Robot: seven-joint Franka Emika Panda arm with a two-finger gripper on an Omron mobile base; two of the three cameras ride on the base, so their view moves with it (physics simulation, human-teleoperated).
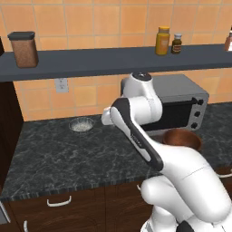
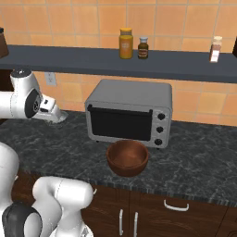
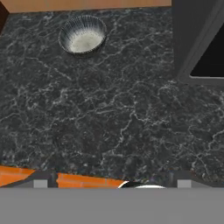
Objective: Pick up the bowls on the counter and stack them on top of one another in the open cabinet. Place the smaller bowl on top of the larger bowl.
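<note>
The smaller bowl (image 1: 81,124), shallow and silvery-clear, sits on the black marbled counter (image 1: 54,156) near the tiled wall. In the hand view the smaller bowl (image 3: 83,36) lies at the upper left, well away from my fingertips (image 3: 41,180). My gripper (image 3: 112,181) hovers over bare counter (image 3: 109,109), open, with nothing between its fingers. Its hand (image 2: 52,112) shows at the left of the right base view. The larger bowl (image 2: 127,158), deep and reddish-brown, stands in front of the microwave; in the left base view my arm partly hides the larger bowl (image 1: 185,137). The open cabinet shelf (image 1: 113,61) runs along the wall above.
A grey microwave (image 2: 129,113) stands on the counter right of the gripper. On the shelf are a brown-filled jar with a black lid (image 1: 23,49), an orange jar (image 2: 126,43), a small dark bottle (image 2: 143,48) and a spice bottle (image 2: 215,49). Dark wood doors (image 1: 59,206) lie below the counter edge.
</note>
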